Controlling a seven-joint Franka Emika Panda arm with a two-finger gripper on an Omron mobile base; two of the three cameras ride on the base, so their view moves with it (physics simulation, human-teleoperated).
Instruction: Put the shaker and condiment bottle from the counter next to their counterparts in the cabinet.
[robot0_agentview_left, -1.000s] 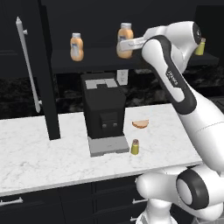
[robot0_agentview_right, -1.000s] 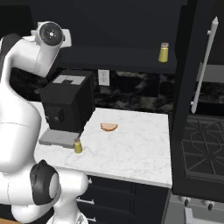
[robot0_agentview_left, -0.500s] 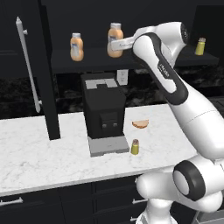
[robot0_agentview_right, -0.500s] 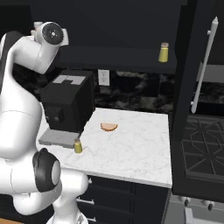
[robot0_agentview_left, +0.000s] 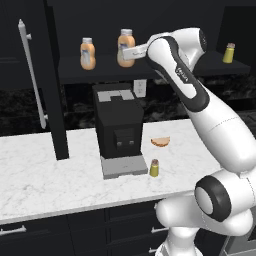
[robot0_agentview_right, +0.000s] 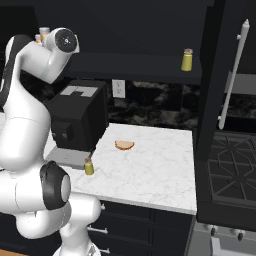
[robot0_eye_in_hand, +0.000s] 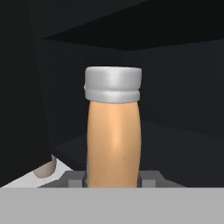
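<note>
The cabinet (robot0_agentview_left: 150, 75) stands open above the counter (robot0_agentview_left: 45, 170), its door carrying a long silver handle (robot0_agentview_left: 31, 75). On the counter is a black coffee machine (robot0_agentview_left: 119, 127), with the shaker (robot0_agentview_left: 154, 168) just beside its tray and a piece of bread (robot0_agentview_left: 160, 142) behind. The gripper (robot0_agentview_left: 125, 53) is closed on the condiment bottle (robot0_agentview_left: 125, 47), pinching its lower body and holding it upright at the shelf, near the other orange bottle (robot0_agentview_left: 87, 53). A second shaker (robot0_agentview_left: 228, 52) stands far along the shelf.
</note>
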